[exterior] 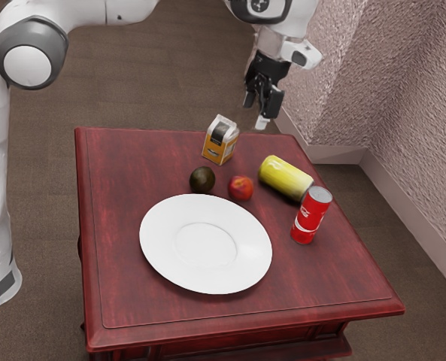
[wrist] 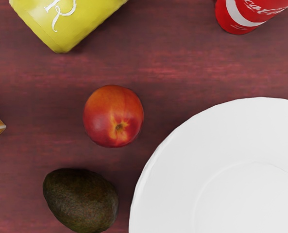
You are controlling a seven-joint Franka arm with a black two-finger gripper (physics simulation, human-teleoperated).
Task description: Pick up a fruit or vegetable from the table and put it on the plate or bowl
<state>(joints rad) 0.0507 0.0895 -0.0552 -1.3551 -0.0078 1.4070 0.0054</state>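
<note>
Hovering high over the far side of the desk (exterior: pixel 110 195), the tool (exterior: pixel 262 101) has its fingers spread with nothing between them, so the pick hasn't started. The easy target, I'd say, is the nectarine (wrist: pixel 113 115). It sits well below the tool and a bit toward the plate (wrist: pixel 260 145), near the rim but not touching it. The avocado (wrist: pixel 80 199) lies just beside it, on the side away from the yellow canister (wrist: pixel 66 24), with a bit of bare desk on either side.

My tip for this step: drop straight down centred on the nectarine, and hold the fingers wide until they're past its widest part. Line them up so neither one bumps the avocado or the canister. It's round, so an off-centre squeeze would probably make it roll. The red soda can (exterior: pixel 311 214) and the small carton (exterior: pixel 220 140) stand clear of the nectarine and shouldn't matter.
</note>
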